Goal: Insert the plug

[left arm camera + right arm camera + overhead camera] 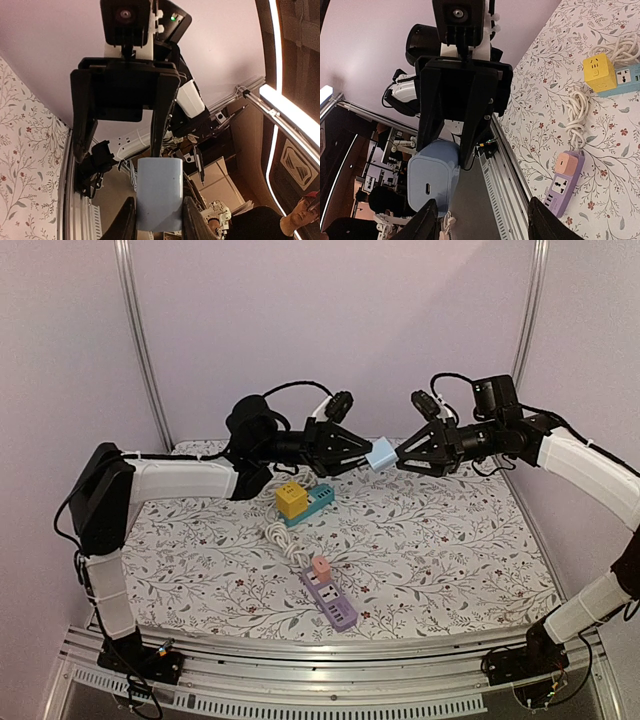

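The slotted aluminium rail runs along the near edge, and both arm bases are bolted to it. This leaves the padded, flower-printed cloth behind it free as the work surface.

Just past the rail a lilac power strip lies flat and slantwise. It is hard glossy plastic with its sockets facing up, as a plug coming down from above would need. A peach-pink block sits on its far end. From there a white cord runs away in a loose bundle of rounded loops.

Farther back is a yellow cube socket, boxy with softened corners. It touches the left end of a teal power strip.

Above and beyond these, well clear of the cloth, is the task's thing, a pale blue charger plug. It is a smooth, matte block with rounded edges and a small port on one face, and it hangs in mid-air between the two arms. The left gripper is clamped on it, its black fingers pressing two opposite sides. The right gripper faces it with jaws apart, one finger just beside the block and the other well off.

This looks like a hand-over or a regrip, probably to turn the prongs, which are not visible, downward before insertion. I cannot tell which strip is the target.

A plain pale wall closes off the far side.
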Controlling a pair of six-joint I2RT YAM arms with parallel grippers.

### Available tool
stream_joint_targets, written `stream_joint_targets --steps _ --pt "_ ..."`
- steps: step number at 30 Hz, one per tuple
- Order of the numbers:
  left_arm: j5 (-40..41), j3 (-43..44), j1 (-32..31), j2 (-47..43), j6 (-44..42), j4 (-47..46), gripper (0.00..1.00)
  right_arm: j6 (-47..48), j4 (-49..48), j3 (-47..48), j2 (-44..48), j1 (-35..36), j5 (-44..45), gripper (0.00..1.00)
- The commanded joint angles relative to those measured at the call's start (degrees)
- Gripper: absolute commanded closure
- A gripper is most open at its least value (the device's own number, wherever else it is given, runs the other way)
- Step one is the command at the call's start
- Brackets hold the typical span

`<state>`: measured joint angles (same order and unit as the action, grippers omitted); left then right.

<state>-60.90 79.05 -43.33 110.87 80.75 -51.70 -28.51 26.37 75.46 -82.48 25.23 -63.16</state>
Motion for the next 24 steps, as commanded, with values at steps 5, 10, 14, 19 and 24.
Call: stream_joint_targets --steps 5,10,14,19,24 --pt "-3.7 -1.4 0.6 -2.7 0.9 -2.7 1.0 -3.7 -2.7 2.1 -1.2 3.8 -1.7 0.43" --pt "-4.3 -1.2 0.6 -3.4 -5.0 4.6 1.0 -6.1 -4.0 1.4 0.1 4.1 -1.6 0.44" --pt "-4.3 0.9 0.7 -3.6 -11.3 13.4 1.0 -7.2 -3.4 1.5 0.4 4.8 -2.2 0.45" --pt "-3.9 3.9 0.5 -3.7 -19.1 23.9 1.0 -7.1 -2.7 1.8 -0.8 7.2 -1.7 0.5" --pt "-3.9 4.3 0.5 -3.9 -21.2 26.5 1.0 -7.3 -2.7 2.0 -1.7 7.8 -0.8 0.64"
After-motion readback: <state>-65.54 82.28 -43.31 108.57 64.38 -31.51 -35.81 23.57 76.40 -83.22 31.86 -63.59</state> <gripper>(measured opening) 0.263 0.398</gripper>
